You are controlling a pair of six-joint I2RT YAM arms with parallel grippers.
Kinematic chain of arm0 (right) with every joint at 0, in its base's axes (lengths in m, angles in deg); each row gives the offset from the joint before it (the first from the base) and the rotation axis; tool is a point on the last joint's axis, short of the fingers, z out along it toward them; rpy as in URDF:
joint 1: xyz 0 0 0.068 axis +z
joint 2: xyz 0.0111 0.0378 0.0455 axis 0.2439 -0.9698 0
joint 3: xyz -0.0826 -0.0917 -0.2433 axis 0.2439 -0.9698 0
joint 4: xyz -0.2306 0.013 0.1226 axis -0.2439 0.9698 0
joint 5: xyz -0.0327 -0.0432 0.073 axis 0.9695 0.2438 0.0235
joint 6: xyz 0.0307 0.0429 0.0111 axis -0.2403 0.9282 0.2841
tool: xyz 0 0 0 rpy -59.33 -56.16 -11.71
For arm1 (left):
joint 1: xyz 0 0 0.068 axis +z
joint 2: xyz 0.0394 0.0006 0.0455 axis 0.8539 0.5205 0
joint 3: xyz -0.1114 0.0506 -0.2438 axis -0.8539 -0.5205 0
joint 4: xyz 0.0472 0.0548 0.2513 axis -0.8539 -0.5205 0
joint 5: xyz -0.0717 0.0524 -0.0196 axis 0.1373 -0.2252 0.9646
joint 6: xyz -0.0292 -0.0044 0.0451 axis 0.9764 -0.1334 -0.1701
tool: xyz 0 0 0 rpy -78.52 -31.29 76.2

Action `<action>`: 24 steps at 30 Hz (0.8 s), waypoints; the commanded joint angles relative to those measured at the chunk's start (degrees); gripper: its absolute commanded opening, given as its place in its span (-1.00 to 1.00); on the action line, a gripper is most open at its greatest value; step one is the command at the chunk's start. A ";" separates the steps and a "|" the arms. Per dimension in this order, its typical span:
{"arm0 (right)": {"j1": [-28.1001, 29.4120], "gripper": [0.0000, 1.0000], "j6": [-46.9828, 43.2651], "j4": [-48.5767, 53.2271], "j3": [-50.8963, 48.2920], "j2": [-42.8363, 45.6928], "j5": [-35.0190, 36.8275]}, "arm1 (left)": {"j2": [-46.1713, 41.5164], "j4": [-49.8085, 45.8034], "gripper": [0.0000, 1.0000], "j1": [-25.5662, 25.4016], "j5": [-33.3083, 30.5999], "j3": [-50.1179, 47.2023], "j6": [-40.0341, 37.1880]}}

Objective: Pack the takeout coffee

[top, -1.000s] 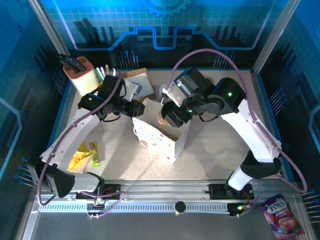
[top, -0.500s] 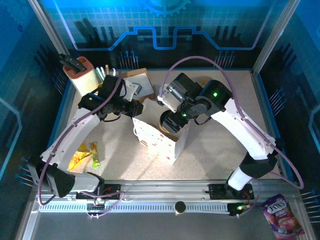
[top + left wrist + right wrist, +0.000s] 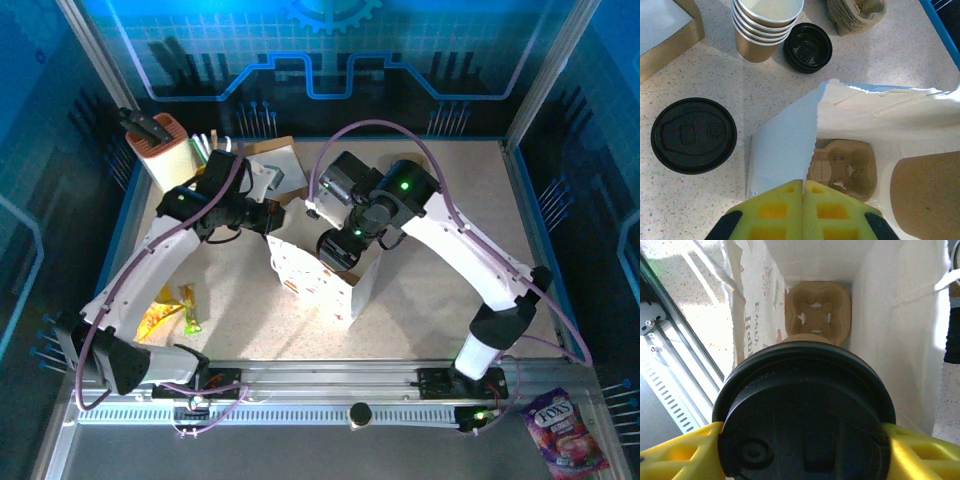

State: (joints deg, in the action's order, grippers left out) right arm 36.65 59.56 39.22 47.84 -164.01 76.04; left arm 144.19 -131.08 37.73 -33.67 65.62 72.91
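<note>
Writing: a purple glossy pouch (image 3: 562, 428) at the far right, off the speckled surface (image 3: 420, 290), reads "FOX'S". The white printed paper bag (image 3: 318, 285) carries dark lettering on its side. It is too tilted to read in full.

Left side: crinkled yellow snack packets (image 3: 163, 312) lie near the left arm's base.

Left jaws: shut tight, with the yellow ridged pads (image 3: 775, 216) pressed together on the bag's white serrated top edge (image 3: 790, 145). They hold that wall up so the mouth stands open.

Around them on the surface, seen from the left wrist:
- a loose round black plastic lid (image 3: 693, 135) with embossed marks
- a nested stack of tan paper cups with white insides (image 3: 767, 27)
- just beside it, a short stack of black lids (image 3: 808, 47)
- further right, a pile of beige moulded-pulp carriers (image 3: 858, 15)

Bag interior: one beige moulded-pulp cup carrier (image 3: 817, 315) lies flat on the bottom. It is rough and matte, with slit pockets.

Right jaws: partly spread, with the yellow fingers (image 3: 680, 456) clamped on either side of a tan paper cup with a round black plastic lid (image 3: 805, 410). The cup hangs upright in the bag's open mouth, directly above the carrier. Its smooth brown wall (image 3: 927, 195) shows inside the bag from the left wrist.
</note>
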 commanded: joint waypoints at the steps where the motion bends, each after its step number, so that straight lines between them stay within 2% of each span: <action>1: -1.21 0.07 -1.28 1.32 -1.17 -0.48 -1.19 | 0.02 0.75 -1.00 -0.28 1.14 0.03 -0.41; 16: -3.83 0.05 -2.42 -2.35 -3.50 1.94 -7.51 | 0.09 1.13 -1.00 -0.30 1.14 -0.20 -0.40; 24: -5.14 0.03 -2.38 -2.05 -3.38 3.54 -6.79 | 0.01 1.25 -1.00 -0.30 1.15 -0.34 -0.29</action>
State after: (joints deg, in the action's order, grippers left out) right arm 32.45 57.89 36.86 44.60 -162.11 69.85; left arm 144.19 -130.93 37.73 -33.65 65.62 72.91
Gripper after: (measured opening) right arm 0.664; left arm 0.063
